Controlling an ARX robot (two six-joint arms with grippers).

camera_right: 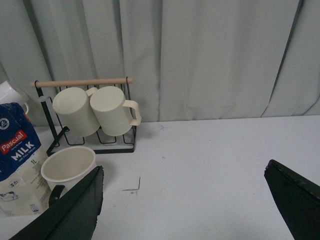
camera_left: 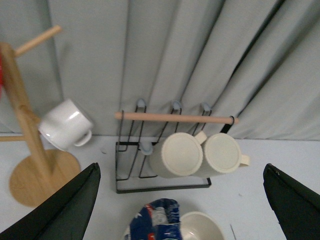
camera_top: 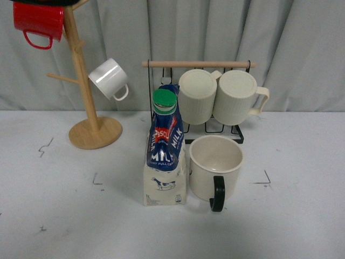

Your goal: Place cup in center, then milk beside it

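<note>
The cup, a wide cream mug with a black handle turned toward me, stands upright in the middle of the table. The milk, a blue and cream carton with a green cap, stands upright just left of the cup, nearly touching it. Both show in the right wrist view, the cup beside the milk, and at the bottom of the left wrist view, the milk and the cup. My left gripper is open and empty above them. My right gripper is open and empty, off to the right of the cup. Only a bit of my left arm shows in the front view, at the top left edge.
A black wire rack with a wooden rod holds two ribbed cream mugs right behind the cup and milk. A wooden mug tree at the back left holds a small white mug and a red mug. A curtain hangs behind.
</note>
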